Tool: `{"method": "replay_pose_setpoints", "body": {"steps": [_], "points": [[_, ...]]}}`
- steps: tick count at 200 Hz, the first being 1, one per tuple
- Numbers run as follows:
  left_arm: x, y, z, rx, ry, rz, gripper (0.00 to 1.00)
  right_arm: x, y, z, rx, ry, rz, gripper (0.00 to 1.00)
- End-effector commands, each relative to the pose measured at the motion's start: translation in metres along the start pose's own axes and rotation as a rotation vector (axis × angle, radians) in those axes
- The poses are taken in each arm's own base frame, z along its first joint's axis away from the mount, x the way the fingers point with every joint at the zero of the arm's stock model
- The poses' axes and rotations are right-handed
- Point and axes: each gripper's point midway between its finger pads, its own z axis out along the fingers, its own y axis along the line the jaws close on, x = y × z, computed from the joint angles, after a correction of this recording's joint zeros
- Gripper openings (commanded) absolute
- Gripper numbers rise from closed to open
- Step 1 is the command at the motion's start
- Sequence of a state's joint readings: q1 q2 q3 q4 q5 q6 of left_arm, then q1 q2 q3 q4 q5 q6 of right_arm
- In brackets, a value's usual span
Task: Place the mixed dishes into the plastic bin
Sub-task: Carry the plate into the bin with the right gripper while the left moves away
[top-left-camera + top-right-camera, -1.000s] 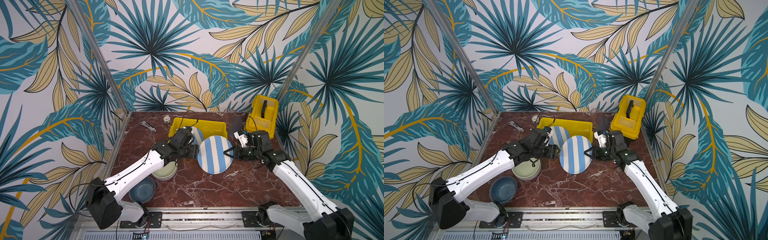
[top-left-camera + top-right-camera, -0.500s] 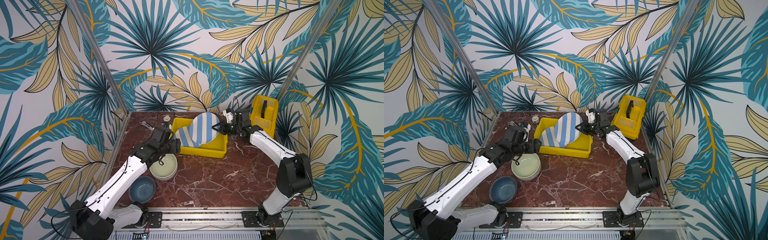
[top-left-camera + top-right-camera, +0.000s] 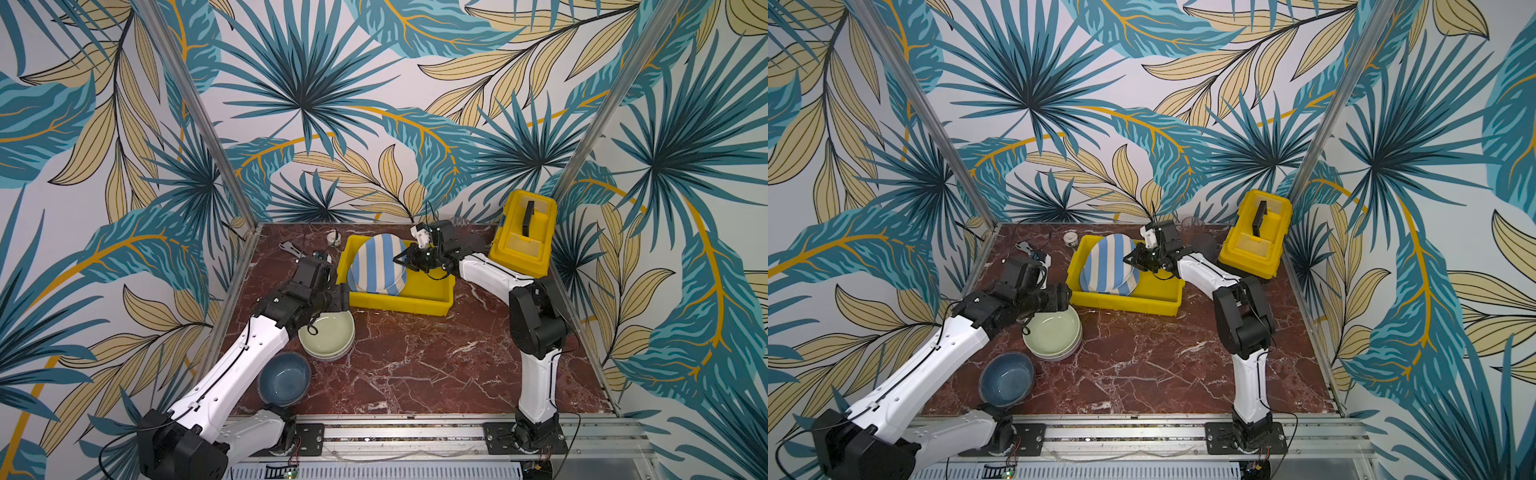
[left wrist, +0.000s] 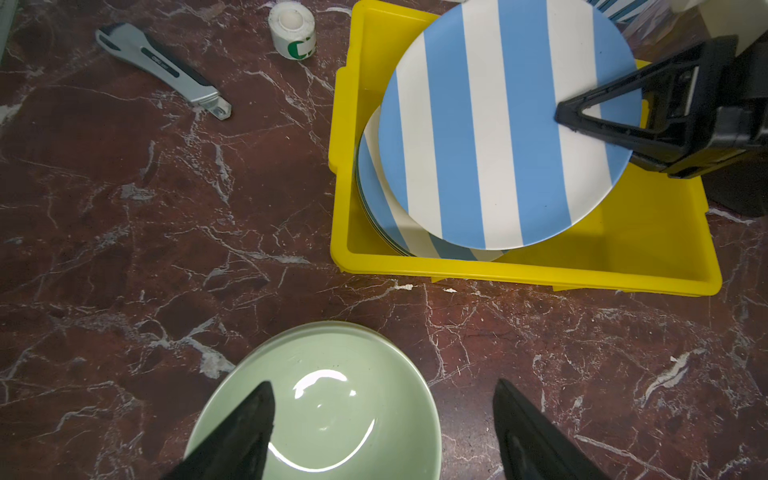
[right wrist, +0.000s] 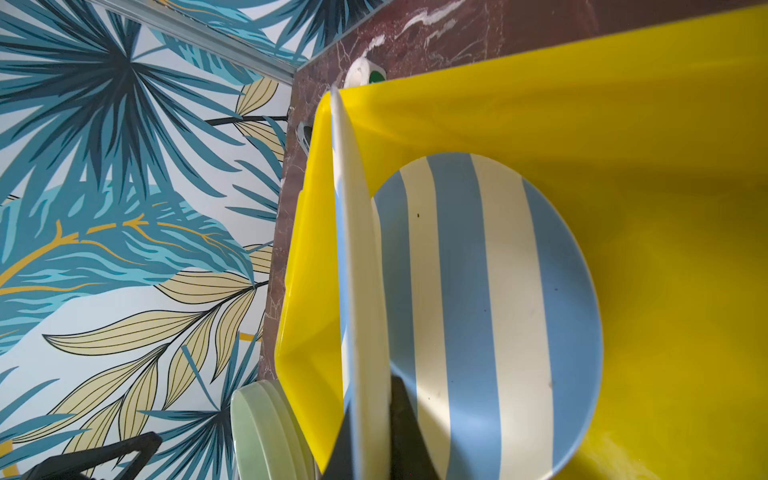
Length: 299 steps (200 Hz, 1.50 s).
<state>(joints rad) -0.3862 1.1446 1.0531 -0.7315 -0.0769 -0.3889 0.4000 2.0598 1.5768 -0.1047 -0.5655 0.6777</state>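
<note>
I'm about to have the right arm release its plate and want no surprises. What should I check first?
1. Right gripper shut on held plate: ok.
2. Held plate over the bin: ok.
3. Held plate level: not ok, tilted.
4. Landing spot free of odd items: ok, only a lower plate lies there.
5. Held plate already resting on lower plate: cannot tell.
6. Left gripper clear of bin: ok, open above the green bowl.

striped plate [image 3: 1106,268] in right pincer [image 3: 1128,260], over bin [image 3: 1125,306]
</note>
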Motion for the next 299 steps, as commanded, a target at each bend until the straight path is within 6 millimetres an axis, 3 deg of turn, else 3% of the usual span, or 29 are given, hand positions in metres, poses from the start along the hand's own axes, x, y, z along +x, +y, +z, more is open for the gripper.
{"method": "replay_pose_setpoints", "body": {"steps": [1, 57, 98, 157, 243, 299], "points": [[-0.003, 0.004, -0.003, 0.001, -0.009, 0.009, 0.83, -0.01, 0.015, 0.006, -0.054, -0.025, -0.018, 0.01], [-0.007, 0.012, -0.003, -0.016, -0.015, 0.002, 0.83, 0.001, 0.008, 0.025, -0.076, 0.005, 0.001, 0.07], [-0.006, 0.016, -0.002, -0.024, -0.014, -0.009, 0.83, 0.009, -0.005, 0.031, -0.033, 0.021, 0.007, 0.17], [-0.005, 0.012, 0.001, -0.001, 0.005, -0.014, 0.83, 0.014, -0.02, 0.024, 0.064, 0.016, -0.045, 0.38], [-0.005, 0.009, 0.007, 0.014, 0.025, -0.025, 0.83, 0.024, -0.038, 0.01, 0.224, 0.042, -0.125, 0.44], [-0.004, 0.008, 0.008, 0.013, 0.029, -0.027, 0.83, 0.02, -0.043, -0.003, 0.323, 0.051, -0.183, 0.5]]}}
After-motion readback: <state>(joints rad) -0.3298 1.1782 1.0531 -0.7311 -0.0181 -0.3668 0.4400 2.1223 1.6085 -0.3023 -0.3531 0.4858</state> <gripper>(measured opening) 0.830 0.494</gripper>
